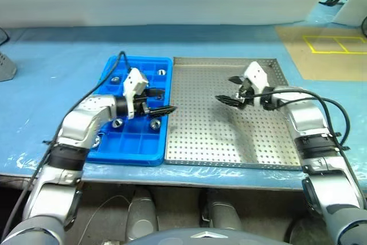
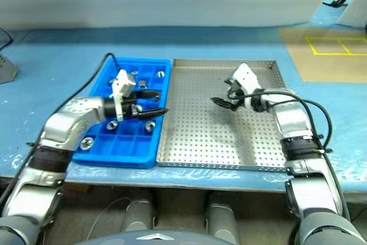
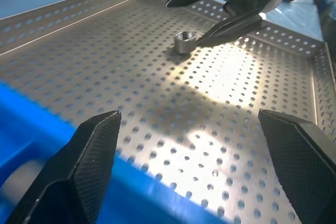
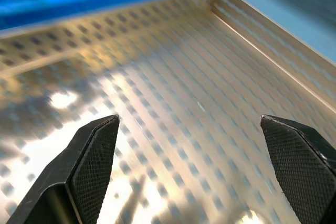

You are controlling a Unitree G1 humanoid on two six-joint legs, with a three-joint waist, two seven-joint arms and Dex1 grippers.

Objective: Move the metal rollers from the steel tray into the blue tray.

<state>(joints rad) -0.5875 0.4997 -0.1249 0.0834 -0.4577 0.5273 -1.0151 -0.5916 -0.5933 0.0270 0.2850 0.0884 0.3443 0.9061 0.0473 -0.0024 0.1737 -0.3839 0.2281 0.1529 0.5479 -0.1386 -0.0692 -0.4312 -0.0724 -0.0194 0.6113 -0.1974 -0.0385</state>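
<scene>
The steel tray (image 1: 229, 142) lies at centre right, with the blue tray (image 1: 132, 159) against its left side. Several metal rollers sit in the blue tray's compartments, such as one (image 1: 161, 73) at the back and one (image 1: 155, 123) near the front. One roller (image 3: 184, 41) stands on the steel tray's perforated floor, right at the tip of my right gripper's lower finger and not between its fingers. My right gripper (image 1: 223, 88) hovers open over the steel tray's far right part, pointing left. My left gripper (image 1: 168, 100) is open and empty over the blue tray's right edge, pointing right.
Both trays rest on a table under a blue cover. A brown board with yellow tape (image 1: 327, 50) lies at the back right. A grey object (image 1: 4, 67) sits at the far left edge. A black cable (image 1: 86, 101) runs along my left arm over the blue tray.
</scene>
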